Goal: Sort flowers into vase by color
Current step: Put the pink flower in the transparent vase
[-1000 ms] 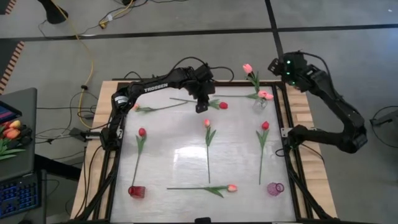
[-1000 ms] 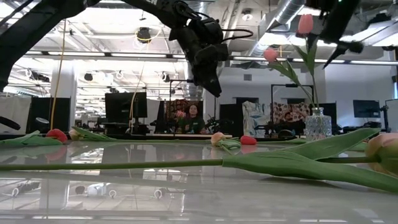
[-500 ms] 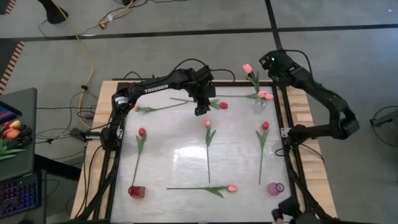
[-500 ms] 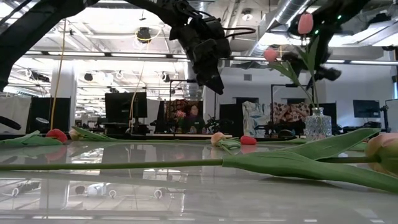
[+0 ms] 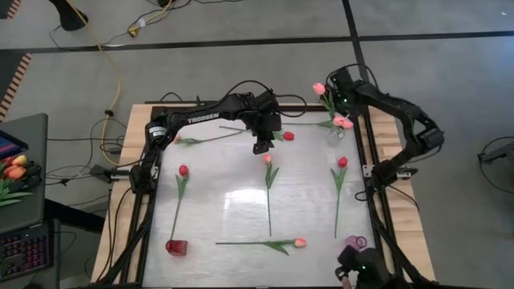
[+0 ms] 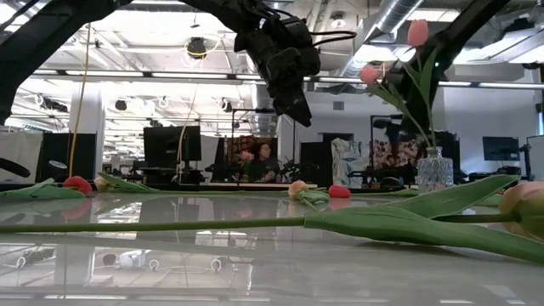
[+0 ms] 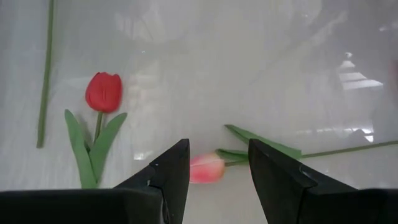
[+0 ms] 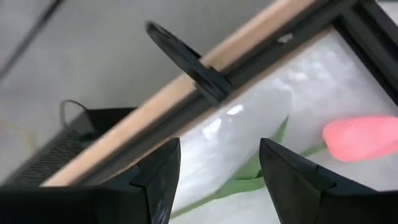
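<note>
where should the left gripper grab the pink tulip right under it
Probably on the bare stem just behind the pink tulip head, coming straight down. It lies flat on the table, so the open left gripper should straddle the thin stem crosswise, clear of its leaves and the soft head.

You see a grey floor (image 5: 241, 56) with dark seams and a yellow cable (image 5: 119, 76). Behind the table (image 6: 255, 255), an open workshop: strip lights (image 6: 195, 76), ducts (image 6: 399, 10), dark monitors (image 6: 170, 144), and a seated person (image 6: 265, 161).
</note>
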### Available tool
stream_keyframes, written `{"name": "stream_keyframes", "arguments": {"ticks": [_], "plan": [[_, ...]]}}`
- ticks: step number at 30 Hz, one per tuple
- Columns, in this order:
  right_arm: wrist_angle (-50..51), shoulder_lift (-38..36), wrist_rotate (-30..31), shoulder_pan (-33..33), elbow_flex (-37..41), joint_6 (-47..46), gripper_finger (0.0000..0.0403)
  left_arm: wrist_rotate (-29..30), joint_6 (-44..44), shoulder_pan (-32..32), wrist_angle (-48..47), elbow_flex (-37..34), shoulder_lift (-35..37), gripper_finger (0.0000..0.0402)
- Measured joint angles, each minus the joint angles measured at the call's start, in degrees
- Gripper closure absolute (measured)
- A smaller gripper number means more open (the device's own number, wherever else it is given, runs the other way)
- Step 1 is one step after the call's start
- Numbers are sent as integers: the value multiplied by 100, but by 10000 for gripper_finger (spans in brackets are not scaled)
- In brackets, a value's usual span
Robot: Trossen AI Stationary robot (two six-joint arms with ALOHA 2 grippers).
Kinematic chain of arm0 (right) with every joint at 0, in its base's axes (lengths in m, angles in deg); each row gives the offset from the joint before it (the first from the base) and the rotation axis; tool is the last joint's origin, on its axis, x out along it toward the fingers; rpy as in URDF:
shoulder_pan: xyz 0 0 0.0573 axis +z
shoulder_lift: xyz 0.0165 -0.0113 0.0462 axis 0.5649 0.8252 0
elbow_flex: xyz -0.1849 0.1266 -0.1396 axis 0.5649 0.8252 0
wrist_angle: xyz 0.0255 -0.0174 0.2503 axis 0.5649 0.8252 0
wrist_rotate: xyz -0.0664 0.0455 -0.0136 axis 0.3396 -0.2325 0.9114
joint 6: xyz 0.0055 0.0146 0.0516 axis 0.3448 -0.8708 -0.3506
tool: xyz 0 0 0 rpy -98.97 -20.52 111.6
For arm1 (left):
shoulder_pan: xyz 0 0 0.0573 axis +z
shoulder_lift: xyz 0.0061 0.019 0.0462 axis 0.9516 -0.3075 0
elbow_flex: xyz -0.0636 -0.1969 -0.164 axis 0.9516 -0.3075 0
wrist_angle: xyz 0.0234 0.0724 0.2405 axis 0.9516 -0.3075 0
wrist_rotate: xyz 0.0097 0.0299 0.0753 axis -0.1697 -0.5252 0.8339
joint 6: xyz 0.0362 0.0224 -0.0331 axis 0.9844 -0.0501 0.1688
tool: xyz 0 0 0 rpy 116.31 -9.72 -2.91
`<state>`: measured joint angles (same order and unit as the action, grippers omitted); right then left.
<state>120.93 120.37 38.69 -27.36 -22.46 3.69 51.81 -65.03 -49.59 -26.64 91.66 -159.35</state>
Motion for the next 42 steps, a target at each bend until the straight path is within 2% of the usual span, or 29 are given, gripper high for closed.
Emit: {"name": "stream_keyframes", "arguments": {"ticks": [5, 18, 28, 35, 42], "plan": [[227, 236, -250, -26, -2, 158, 159, 4, 53, 2, 18, 0, 1, 251], [273, 670, -275, 9, -2, 257, 159, 4, 173, 4, 99, 0, 1, 251], [-64, 688, -268, 59, -4, 1899, 159, 2, 173, 2, 99, 0, 1, 251], [-78, 688, -119, 52, -4, 2684, 159, 0, 172, 2, 138, 0, 1, 251], [-45, 688, -114, 104, -4, 4648, 159, -3, 165, 2, 131, 0, 1, 251]]}}
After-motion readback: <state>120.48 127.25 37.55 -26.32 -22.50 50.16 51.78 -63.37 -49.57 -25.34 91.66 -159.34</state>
